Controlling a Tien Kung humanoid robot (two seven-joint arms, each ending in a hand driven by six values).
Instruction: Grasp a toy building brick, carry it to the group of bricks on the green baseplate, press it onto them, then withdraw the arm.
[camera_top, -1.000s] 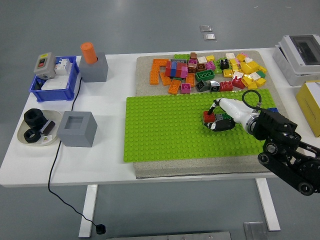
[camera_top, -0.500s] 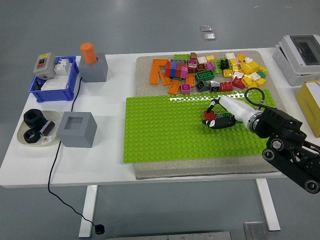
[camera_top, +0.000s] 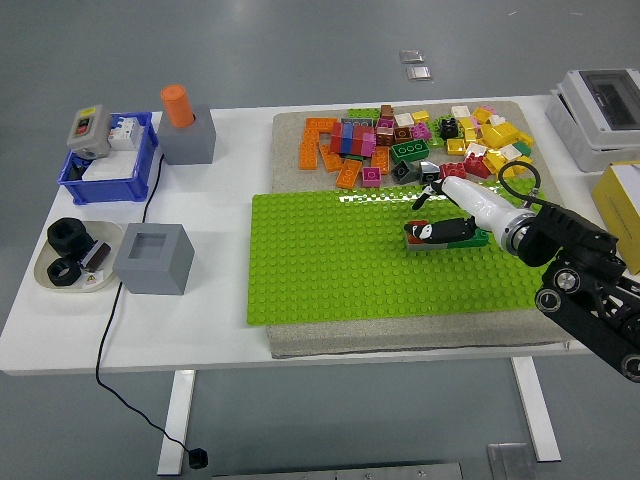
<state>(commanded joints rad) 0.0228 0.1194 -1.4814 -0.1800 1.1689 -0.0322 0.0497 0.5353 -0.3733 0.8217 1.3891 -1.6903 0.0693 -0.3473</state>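
Note:
The green baseplate (camera_top: 330, 260) lies on a grey mat at the table's front middle. A small group of bricks (camera_top: 418, 238), red and grey with a green one (camera_top: 479, 239) beside it, sits on the plate's right part. My right hand (camera_top: 440, 215) comes in from the right, its white fingers (camera_top: 462, 194) spread over the group. One black-tipped finger lies along the top of the bricks and another points out above them. The hand grips nothing that I can see. The left arm is out of view.
A pile of loose bricks (camera_top: 420, 140) lies on the mat behind the baseplate. Left stand two grey blocks (camera_top: 155, 258), one with an orange cylinder (camera_top: 179, 105), a blue bin (camera_top: 108, 160) and a dish of black nuts (camera_top: 70, 255). Boxes (camera_top: 600, 105) stand at right.
My right hand has drawn back up and to the right, and its fingers have opened away from the red brick. The brick group stays on the baseplate.

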